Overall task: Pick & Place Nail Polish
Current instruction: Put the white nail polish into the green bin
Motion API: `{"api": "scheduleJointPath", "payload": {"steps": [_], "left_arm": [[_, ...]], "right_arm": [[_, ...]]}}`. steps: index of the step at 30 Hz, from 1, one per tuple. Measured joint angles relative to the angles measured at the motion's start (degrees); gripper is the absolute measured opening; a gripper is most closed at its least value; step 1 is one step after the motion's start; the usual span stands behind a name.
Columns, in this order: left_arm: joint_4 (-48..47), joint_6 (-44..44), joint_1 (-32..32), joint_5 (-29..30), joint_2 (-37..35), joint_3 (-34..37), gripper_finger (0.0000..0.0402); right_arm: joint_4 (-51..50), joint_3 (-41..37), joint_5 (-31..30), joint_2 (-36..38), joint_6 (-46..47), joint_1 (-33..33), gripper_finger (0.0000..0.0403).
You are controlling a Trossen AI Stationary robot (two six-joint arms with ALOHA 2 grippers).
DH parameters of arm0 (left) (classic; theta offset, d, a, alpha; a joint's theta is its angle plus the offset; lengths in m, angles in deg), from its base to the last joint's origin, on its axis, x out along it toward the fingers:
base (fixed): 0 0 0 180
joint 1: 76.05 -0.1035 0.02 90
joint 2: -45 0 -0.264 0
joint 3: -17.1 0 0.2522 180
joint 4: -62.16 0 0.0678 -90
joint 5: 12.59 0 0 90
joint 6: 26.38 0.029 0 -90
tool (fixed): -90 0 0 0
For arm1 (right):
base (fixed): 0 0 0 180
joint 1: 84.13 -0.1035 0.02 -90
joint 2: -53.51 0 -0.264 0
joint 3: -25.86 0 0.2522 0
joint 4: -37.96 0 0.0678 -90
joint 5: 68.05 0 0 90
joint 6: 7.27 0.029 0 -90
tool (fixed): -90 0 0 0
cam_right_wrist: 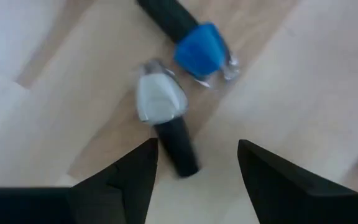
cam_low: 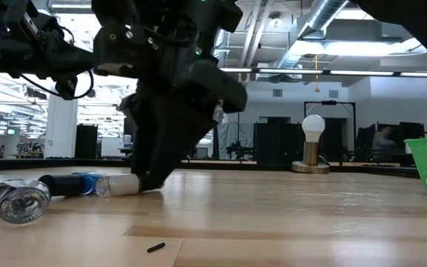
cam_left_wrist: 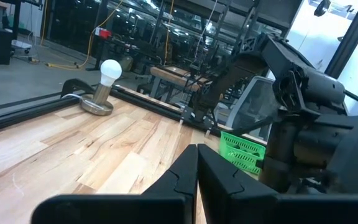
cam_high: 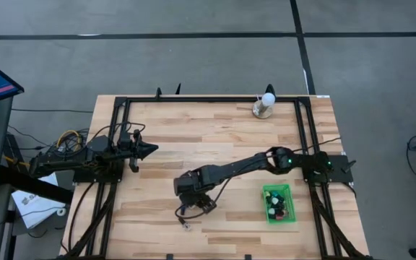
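- Nail polish: two bottles lie on their sides on the wooden surface (cam_high: 157, 137), directly under the right end effector (cam_right_wrist: 197, 163). One has a clear or pale body (cam_right_wrist: 160, 99) and a dark cap; the blue one (cam_right_wrist: 199, 48) lies just beside it, its body close against the pale one's.
- Long axis: the pale bottle lies flat, its cap end pointing back between the open fingers and its body end pointing away. The blue bottle also lies flat, at an angle to the first, its cap pointing off the other way.
- Risks, in our judgement: the fingers stand wide apart and hold nothing, straddling the cap. Closing on the round cap could roll or squirt the bottle out; a finger could also knock the neighbouring blue bottle and send it rolling.
- Further out: the green basket (cam_high: 278, 204), already holding several bottles, stands well apart towards the right arm's base.
- The left end effector (cam_high: 149, 150) waits over the surface's left side, fingers together and empty.
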State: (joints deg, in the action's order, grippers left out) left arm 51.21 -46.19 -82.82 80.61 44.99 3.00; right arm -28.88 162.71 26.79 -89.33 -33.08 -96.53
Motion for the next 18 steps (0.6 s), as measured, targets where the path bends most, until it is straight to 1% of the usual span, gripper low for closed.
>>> {"api": "scheduleJointPath", "payload": {"steps": [4,8,11,15,18], "left_arm": [[0.02,0.00,0.00,0.01,0.00,0.00,0.0003],[0.00,0.00,0.00,0.00,0.00,0.00,0.0003],[0.00,0.00,0.00,0.00,0.00,0.00,0.0003],[-0.01,0.00,0.00,0.01,0.00,0.00,0.0003],[0.00,0.00,-0.02,0.00,0.00,0.00,0.0003]], "right_arm": [[0.26,-1.19,-3.21,0.10,0.41,0.04,0.0172],[-0.02,-1.43,-3.16,0.12,1.75,-0.16,0.0118],[-0.02,-1.46,-3.27,0.12,1.82,-0.46,0.0086],[-0.47,-1.49,-3.37,0.15,3.45,-0.69,0.0068],[-2.21,-1.53,-3.35,0.43,10.42,-0.04,0.0066]]}}
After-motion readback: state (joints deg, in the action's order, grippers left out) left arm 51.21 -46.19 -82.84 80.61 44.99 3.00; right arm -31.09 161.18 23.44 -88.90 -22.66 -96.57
